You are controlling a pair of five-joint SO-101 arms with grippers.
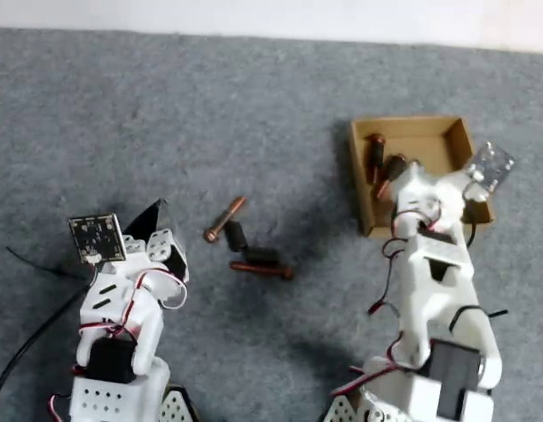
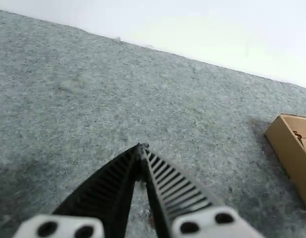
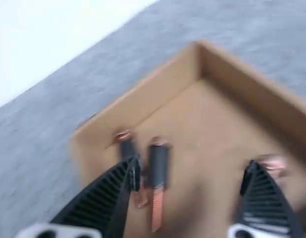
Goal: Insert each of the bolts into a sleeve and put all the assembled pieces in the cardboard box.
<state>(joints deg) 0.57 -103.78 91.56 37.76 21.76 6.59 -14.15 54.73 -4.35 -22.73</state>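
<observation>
We saw the right pincer spread wide above the cardboard box, holding nothing, with two assembled pieces lying side by side on the box floor beneath it. The left pincer was pinched closed on nothing, low over the grey tabletop. Between the arms lay two copper bolts with dark sleeves close beside them, apart from the box.
</observation>
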